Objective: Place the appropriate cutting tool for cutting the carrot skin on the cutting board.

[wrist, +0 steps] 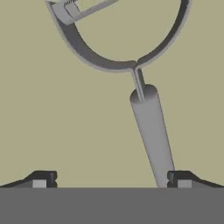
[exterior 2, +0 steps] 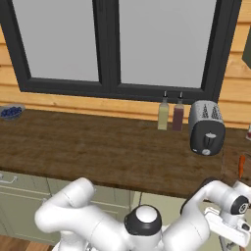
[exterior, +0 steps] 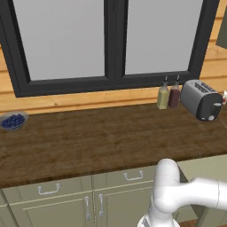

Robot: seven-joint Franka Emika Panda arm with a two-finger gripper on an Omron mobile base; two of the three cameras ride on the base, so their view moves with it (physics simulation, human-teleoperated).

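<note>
While tool (wrist: pixel 111 179) tips wide apart: peeler (wrist: pixel 151 127) btwn them, blade end cut off at top.

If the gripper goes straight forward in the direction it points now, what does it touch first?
Most likely the peeler. In the hand view its grey handle lies just ahead of the open gripper, nearer the right fingertip, on an olive surface. Depth is unclear, so the fingers might meet that surface beside the handle.

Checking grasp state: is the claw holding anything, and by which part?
Nothing held. The claw is open above the grey Y-shaped peeler on the beige surface; its cylindrical handle lies just inside one fingertip.
</note>
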